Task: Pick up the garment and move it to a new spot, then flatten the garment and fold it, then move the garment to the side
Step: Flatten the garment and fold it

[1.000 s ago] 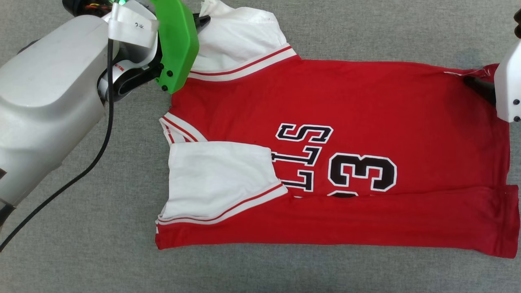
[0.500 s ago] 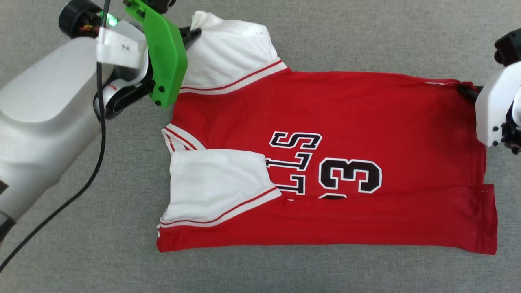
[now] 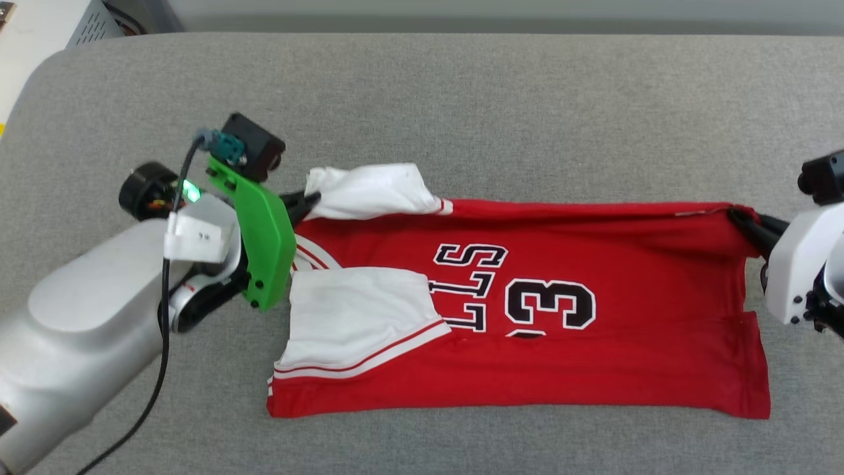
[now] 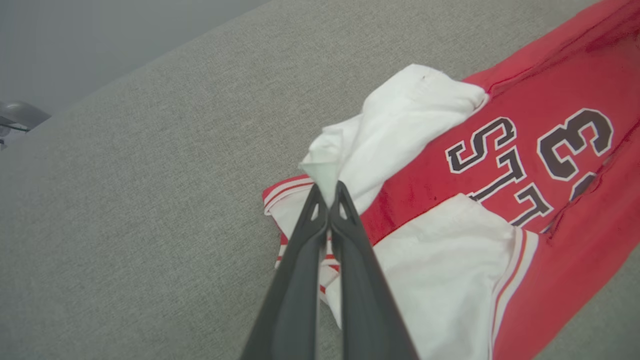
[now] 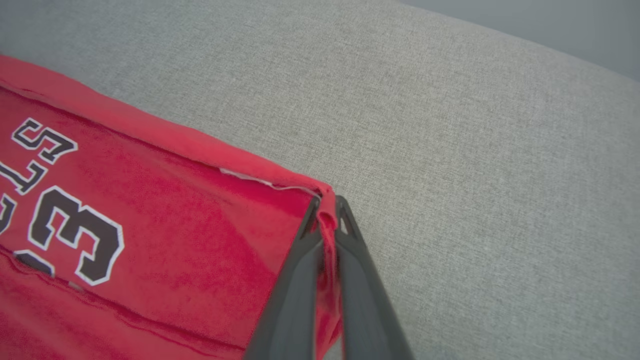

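Far edge of garment (image 3: 646, 257) lifted, left jaws pinching sleeve (image 3: 369, 191), right jaws pinching corner

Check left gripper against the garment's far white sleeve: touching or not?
Touching. In the left wrist view the left gripper is shut on a corner of the white sleeve of the garment, with fabric poking out between the fingertips.

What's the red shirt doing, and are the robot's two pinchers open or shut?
garment: spread on the grey surface, near long edge folded over, far edge pinched at both ends.
left gripper: shut on the garment's white sleeve.
right gripper: shut on the garment's red corner.
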Robot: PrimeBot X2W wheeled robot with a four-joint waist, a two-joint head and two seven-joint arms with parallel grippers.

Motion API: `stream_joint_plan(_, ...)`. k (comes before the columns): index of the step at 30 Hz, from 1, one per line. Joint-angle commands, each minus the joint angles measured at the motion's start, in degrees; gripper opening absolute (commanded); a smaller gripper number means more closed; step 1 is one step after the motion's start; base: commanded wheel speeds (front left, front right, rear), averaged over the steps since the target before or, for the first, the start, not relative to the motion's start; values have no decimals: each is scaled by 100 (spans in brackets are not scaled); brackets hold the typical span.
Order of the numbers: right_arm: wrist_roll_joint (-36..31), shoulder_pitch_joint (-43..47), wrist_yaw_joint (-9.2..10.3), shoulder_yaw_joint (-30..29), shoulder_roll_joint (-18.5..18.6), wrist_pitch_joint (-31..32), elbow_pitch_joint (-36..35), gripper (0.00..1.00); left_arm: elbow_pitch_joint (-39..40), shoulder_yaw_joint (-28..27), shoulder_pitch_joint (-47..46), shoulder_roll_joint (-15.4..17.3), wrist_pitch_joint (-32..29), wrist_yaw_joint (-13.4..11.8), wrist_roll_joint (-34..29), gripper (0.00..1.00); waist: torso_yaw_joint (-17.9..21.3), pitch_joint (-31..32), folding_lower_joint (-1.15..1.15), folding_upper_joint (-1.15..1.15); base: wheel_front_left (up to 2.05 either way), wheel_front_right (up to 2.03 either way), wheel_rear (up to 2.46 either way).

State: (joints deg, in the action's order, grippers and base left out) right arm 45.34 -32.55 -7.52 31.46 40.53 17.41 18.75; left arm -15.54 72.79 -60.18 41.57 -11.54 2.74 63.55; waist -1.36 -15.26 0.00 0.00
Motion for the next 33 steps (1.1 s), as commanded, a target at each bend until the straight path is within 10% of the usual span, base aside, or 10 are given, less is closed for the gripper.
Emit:
stream_joint_plan(1, 74, 212, 3, -32, 32, -79, -68, 0, 113, 11, 263, 87, 45, -81, 58, 0, -36, 244, 0, 0, 0, 0, 0)
stream_joint_plan(21, 54, 2422, 3, -848, -283, -118, -631, 0, 184, 34, 2269, 82, 261, -411, 253, 0, -78, 564, 0, 0, 0, 0, 0)
stream_joint_plan(22, 29, 2447, 3, -868, -328, -87, -619, 6, 120, 27, 2289, 36, 316, -418, 252, 5, -80, 550, 0, 0, 0, 0, 0)
stream_joint_plan(24, 19, 2475, 3, -925, -415, -60, -606, 100, 12, -5, 2314, -33, 447, -454, 236, 100, -83, 544, 0, 0, 0, 0, 0)
stream_joint_plan(33, 1106, 2910, 3, -1658, -341, -64, -1452, 100, -3, -605, 2687, 40, 2144, -1203, 16, 100, -113, 980, 0, 0, 0, 0, 0)
